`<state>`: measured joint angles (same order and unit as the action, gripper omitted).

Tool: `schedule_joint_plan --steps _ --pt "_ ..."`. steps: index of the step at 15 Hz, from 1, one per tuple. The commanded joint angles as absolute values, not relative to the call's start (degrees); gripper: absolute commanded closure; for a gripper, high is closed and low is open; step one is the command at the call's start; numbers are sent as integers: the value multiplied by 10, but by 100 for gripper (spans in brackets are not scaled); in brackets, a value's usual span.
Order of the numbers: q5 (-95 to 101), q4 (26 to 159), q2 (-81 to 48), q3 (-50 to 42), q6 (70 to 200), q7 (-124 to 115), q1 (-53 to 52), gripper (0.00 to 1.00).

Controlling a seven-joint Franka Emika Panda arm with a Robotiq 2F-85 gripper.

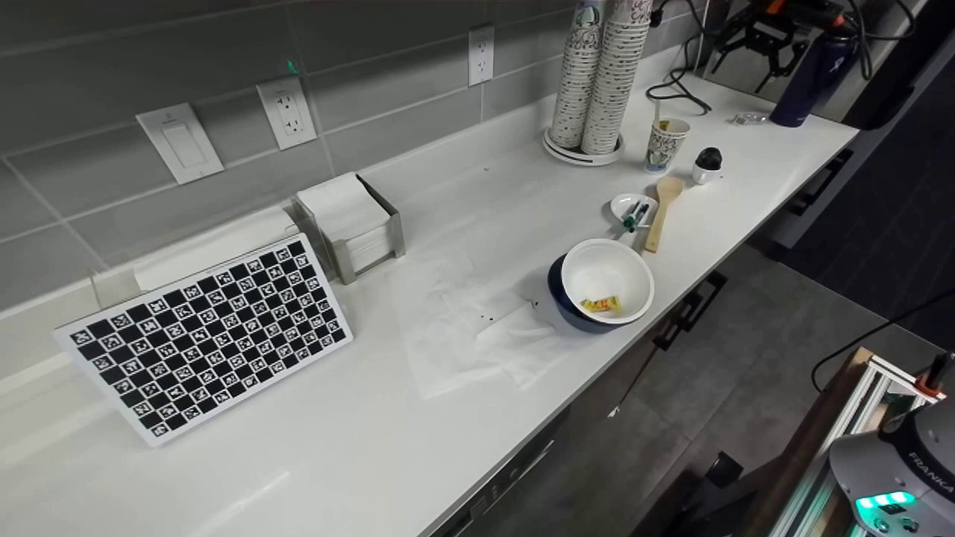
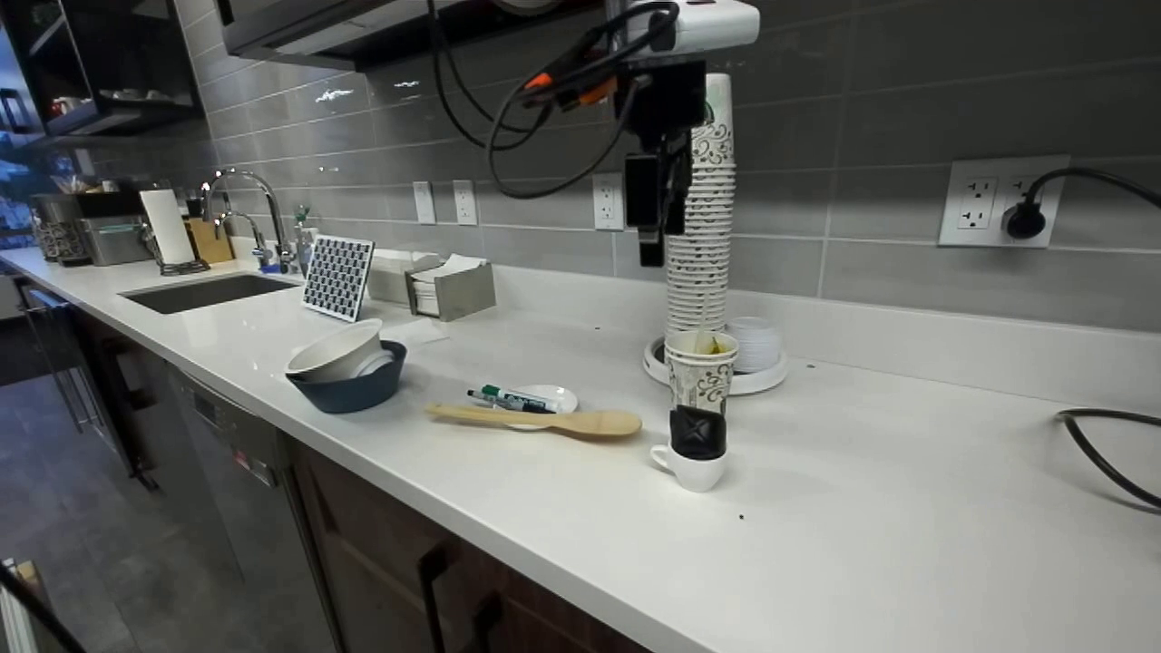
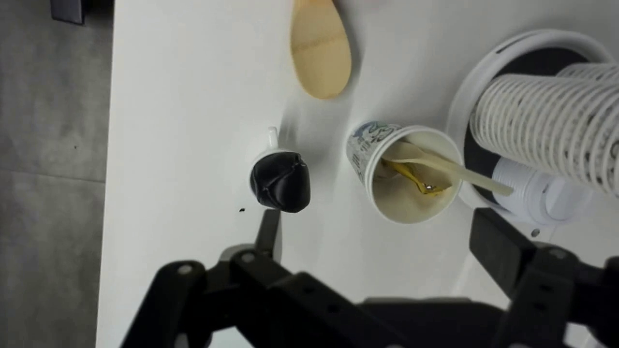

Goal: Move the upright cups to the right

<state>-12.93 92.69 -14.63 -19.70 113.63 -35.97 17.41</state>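
Two nested patterned paper cups [image 1: 665,149], upright on your bench [image 2: 871,472] between white mug [image 2: 697,472] and cup stacks [image 1: 616,82], mouths up, long axis vertical, your claw [image 3: 378,227] spread wide, gripping nothing.

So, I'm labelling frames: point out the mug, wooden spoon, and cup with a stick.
Mug [image 2: 696,472], in an exterior view: white body.
Wooden spoon [image 3: 321,53], wrist view: the head.
Cup [image 2: 701,383], in an exterior view: patterned wall.
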Motion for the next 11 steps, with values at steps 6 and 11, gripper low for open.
schedule_joint_plan --steps 6,11 --pt "-38 1203 91 -180 1341 -197 162 0" --pt "-59 1194 88 -179 1348 -183 172 0"
